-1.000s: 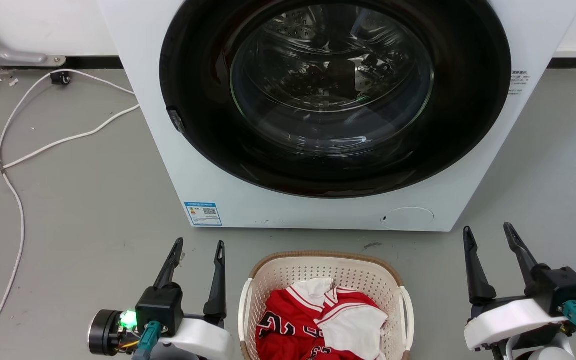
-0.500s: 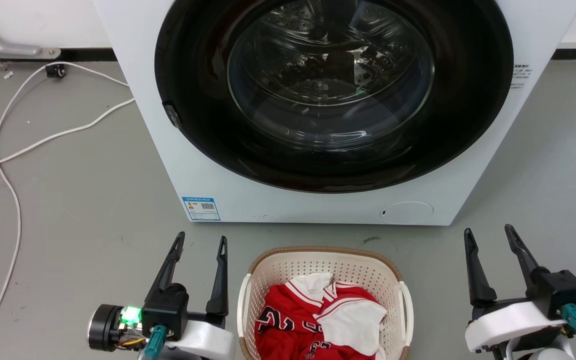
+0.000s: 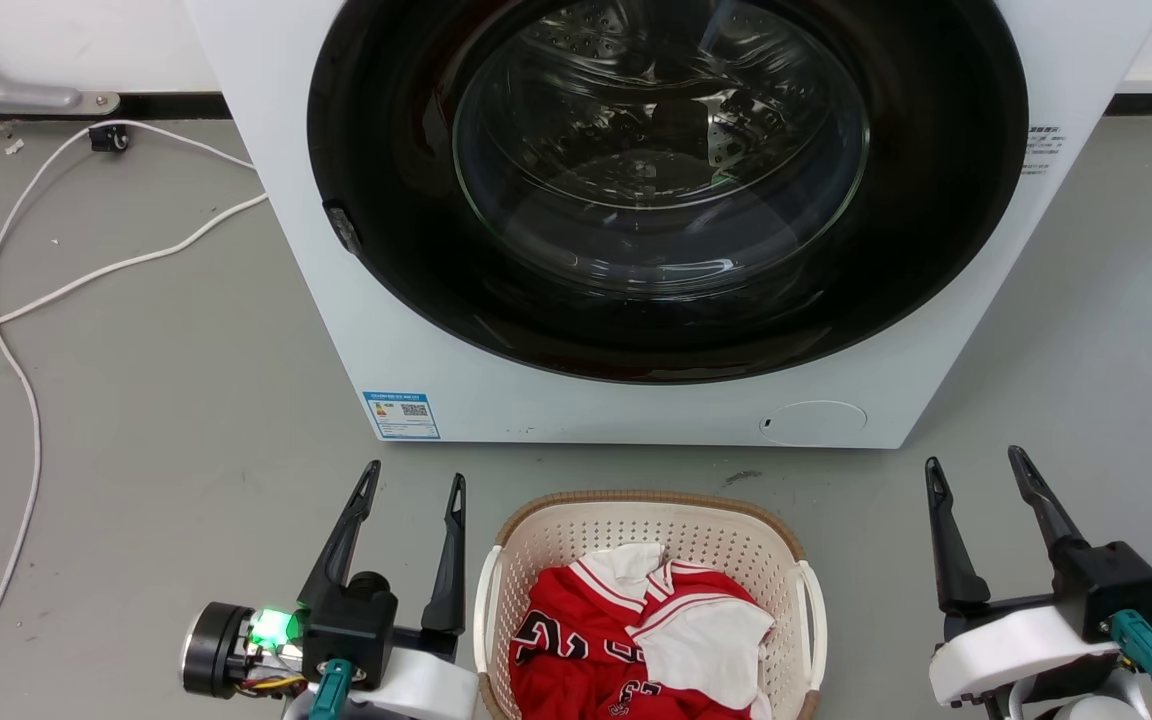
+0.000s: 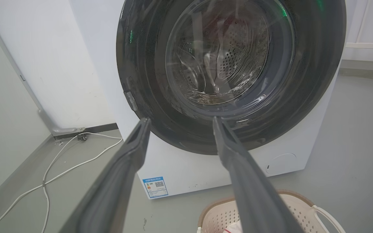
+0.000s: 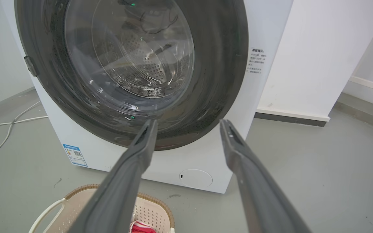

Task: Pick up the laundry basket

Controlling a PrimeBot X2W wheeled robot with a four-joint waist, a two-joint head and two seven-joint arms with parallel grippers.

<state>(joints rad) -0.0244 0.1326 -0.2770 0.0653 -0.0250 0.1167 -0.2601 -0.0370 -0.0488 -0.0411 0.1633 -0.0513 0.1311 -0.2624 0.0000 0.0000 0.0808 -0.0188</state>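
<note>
The cream, perforated plastic laundry basket (image 3: 696, 530), rimmed in a brown woven-look band, sits on the grey floor (image 3: 166, 400) just in front of the white front-loading washing machine (image 3: 416, 330). It holds crumpled red and white cloth (image 3: 586, 640) that looks like a sports jersey, though the folds hide much of it. My left claw (image 3: 414, 474) hovers with its two dark fingers spread wide, just beside the basket's white left handle (image 3: 482, 620), while my right claw (image 3: 974, 460), equally wide and empty, hangs well off to the basket's right.

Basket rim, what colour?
Brown, woven-look, on the laundry basket, above cream perforated walls. Head view shows it best.
</note>
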